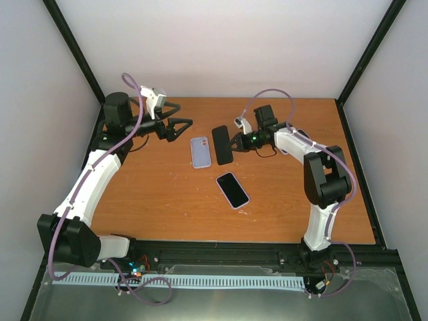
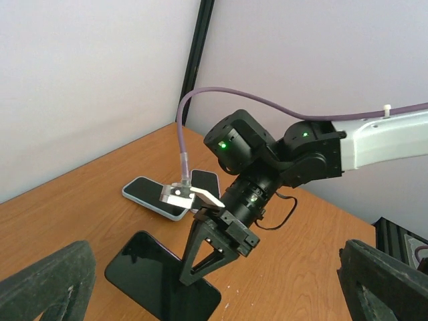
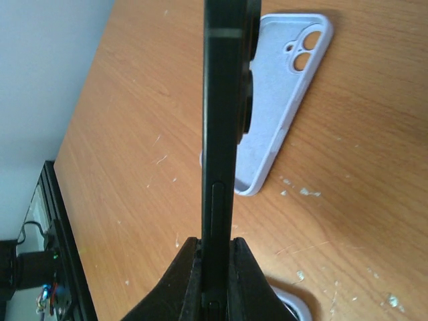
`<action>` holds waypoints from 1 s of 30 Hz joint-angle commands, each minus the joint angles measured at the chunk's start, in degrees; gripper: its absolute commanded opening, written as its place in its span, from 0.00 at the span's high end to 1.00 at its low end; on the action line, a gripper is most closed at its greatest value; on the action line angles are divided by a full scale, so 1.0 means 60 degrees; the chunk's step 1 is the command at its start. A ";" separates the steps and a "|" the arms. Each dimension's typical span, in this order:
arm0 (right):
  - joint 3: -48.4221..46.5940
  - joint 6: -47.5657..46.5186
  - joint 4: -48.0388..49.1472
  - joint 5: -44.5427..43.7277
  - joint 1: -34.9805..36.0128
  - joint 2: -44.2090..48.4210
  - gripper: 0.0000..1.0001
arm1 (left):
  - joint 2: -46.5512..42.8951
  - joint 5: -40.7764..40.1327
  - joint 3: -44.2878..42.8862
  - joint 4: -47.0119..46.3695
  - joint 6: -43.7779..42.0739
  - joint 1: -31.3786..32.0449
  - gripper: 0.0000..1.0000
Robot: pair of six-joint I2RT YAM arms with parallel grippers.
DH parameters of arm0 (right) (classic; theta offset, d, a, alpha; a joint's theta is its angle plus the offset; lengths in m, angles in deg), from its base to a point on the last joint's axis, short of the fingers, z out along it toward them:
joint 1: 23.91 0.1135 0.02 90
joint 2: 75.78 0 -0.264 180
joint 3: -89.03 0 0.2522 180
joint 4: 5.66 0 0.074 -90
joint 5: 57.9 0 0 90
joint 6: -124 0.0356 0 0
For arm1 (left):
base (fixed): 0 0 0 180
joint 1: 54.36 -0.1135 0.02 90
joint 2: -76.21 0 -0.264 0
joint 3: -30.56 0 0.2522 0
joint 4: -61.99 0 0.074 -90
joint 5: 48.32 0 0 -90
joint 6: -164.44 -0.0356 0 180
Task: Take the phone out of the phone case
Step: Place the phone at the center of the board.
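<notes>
A bare black phone hangs above the table with my right gripper shut on one long side of it. In the right wrist view the phone is edge-on, pinched between the two fingers of that gripper. The empty lavender phone case lies open side up just left of the phone, apart from it, and shows beyond it. My left gripper stands open and holds nothing, left of the case. Its wide-apart fingers frame the held phone.
A second phone in a pale case lies screen up nearer the arms' bases, below the right gripper. Black frame posts and grey walls close in the wooden table. A black rail runs along the near edge.
</notes>
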 commanded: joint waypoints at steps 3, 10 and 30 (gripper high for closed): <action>-0.0621 0.0702 0.0907 0.0486 -0.0345 -0.0719 0.97 | -0.0198 -0.0198 0.0060 -0.0341 0.0226 -0.0101 0.00; -0.0893 0.0932 0.1346 0.0577 -0.0405 -0.1664 0.97 | -0.0135 -0.0129 0.0102 -0.0446 0.0379 -0.0154 0.00; -0.0432 0.3491 0.3497 0.1564 -0.0485 -0.3165 0.97 | 0.0204 -0.0094 0.0147 -0.0633 0.0542 -0.0184 0.00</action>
